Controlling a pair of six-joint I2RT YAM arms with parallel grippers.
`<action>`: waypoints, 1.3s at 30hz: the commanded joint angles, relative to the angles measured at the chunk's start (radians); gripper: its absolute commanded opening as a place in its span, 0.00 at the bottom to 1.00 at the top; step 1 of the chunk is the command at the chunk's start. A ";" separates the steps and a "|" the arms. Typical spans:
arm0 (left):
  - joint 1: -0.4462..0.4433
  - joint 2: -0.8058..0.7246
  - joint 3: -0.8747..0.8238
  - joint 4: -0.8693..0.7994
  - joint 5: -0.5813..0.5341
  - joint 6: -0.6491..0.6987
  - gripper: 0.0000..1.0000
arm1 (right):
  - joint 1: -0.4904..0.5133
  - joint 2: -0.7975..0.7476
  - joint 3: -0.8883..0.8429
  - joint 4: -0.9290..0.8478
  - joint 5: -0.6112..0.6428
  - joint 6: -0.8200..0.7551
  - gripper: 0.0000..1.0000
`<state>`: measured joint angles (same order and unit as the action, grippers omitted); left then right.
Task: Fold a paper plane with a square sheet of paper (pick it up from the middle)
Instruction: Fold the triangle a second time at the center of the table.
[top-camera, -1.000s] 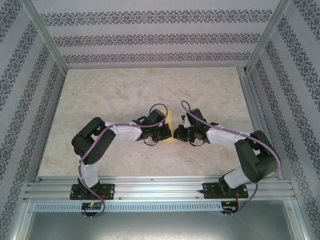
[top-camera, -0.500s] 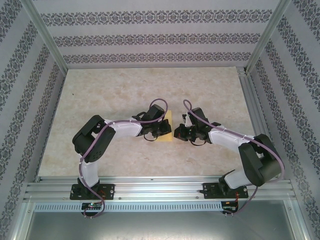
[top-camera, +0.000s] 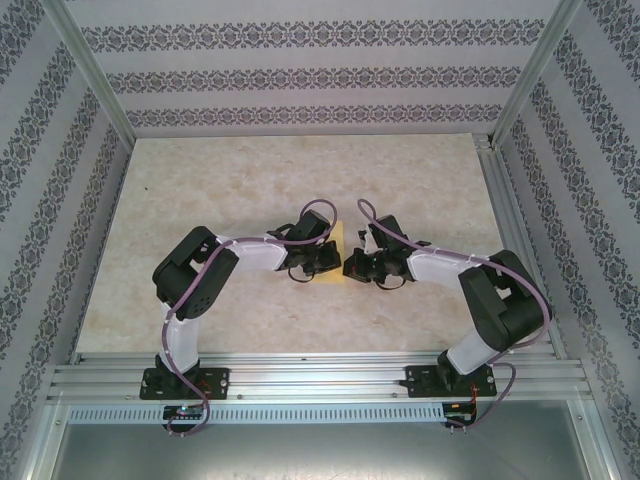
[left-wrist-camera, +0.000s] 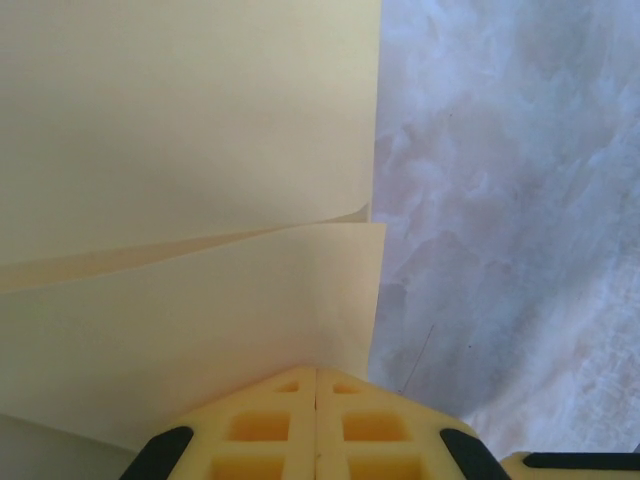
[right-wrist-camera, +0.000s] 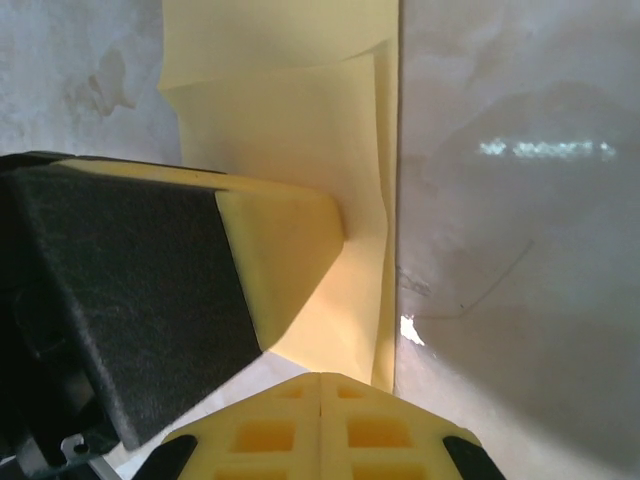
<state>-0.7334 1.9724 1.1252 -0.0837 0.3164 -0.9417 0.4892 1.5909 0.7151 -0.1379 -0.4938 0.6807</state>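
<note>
Found the paper (left-wrist-camera: 180, 130) in the middle of the table (top-camera: 200, 190), folded into a narrow strip, long axis running away from the bases. Had both grippers meeting on it, left gripper (left-wrist-camera: 316, 388) from its left side, right gripper (right-wrist-camera: 320, 392) at its right edge, pretty much equally near. Fingers pressed together on both, tips against the layers; couldn't tell if anything was actually pinched.

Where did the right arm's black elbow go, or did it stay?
Yes, it moved. The elbow swung left, away from the metal rail on the right.
</note>
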 joint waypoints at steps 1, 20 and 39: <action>0.011 0.012 0.018 -0.030 0.007 0.032 0.08 | 0.011 0.030 0.030 0.048 -0.032 0.003 0.00; 0.014 0.016 0.020 -0.032 0.007 0.032 0.08 | 0.015 0.138 0.020 -0.076 0.054 -0.049 0.00; 0.107 0.020 -0.036 0.036 0.041 0.133 0.12 | 0.010 0.141 0.011 -0.126 0.089 -0.065 0.00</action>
<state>-0.6537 1.9724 1.1114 -0.0765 0.3649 -0.8616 0.4908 1.6939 0.7464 -0.1493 -0.4976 0.6430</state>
